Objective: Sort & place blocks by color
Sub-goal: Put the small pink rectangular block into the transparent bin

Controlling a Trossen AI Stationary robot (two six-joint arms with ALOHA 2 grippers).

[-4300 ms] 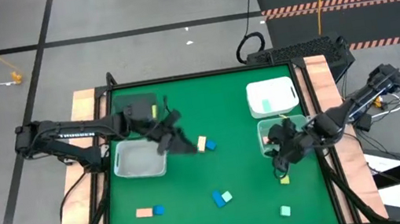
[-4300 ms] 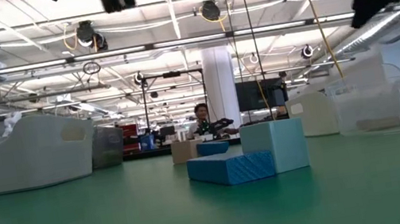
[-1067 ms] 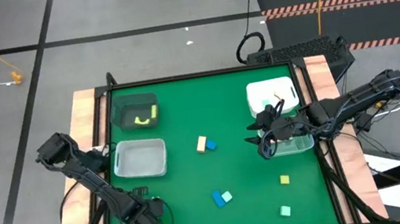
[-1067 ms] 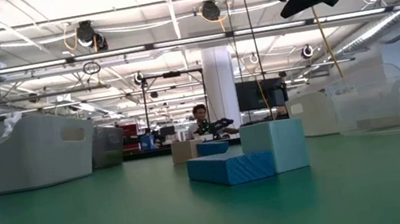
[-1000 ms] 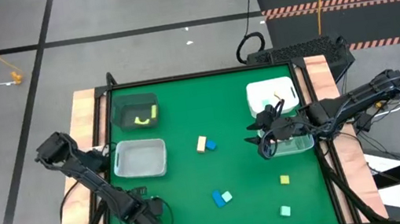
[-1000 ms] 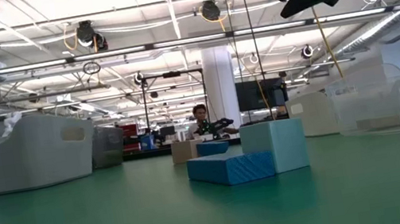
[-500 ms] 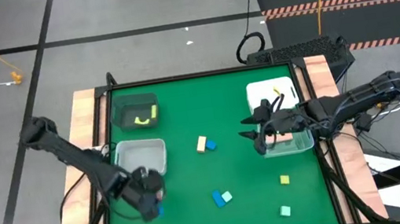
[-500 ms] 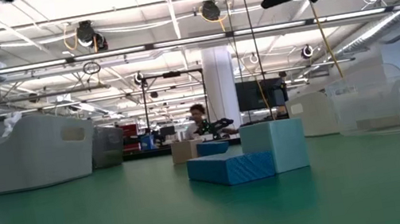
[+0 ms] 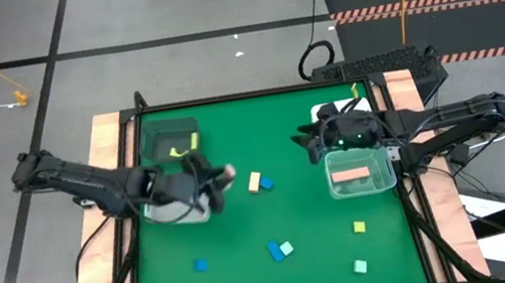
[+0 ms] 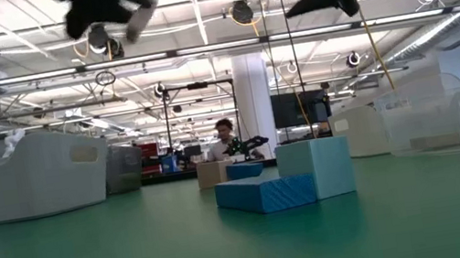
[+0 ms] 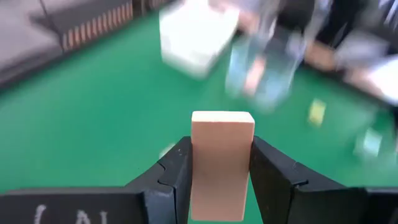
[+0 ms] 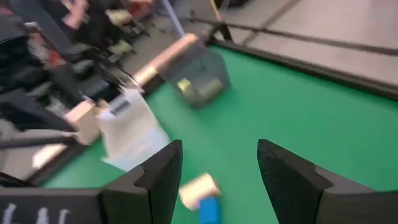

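Left pincer (image 11: pixel 219 163), left of centre in the high view, clamps a salmon-pink block (image 11: pixel 221 163) above the table (image 9: pixel 260 125). Right pincer (image 12: pixel 219 163), centre right, is spread and empty. One pink block lies in the clear bin (image 9: pixel 360 171); loose blocks (image 9: pixel 281 250) remain. Contents of the dark bin (image 9: pixel 172 138) are indistinct.

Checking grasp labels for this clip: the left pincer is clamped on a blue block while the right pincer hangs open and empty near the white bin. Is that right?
Not quite. The block in the left pincer is salmon-pink, not blue; the left wrist view shows the pink block between its fingers. The rest holds: the right pincer is open and empty, near the white bin in the high view.
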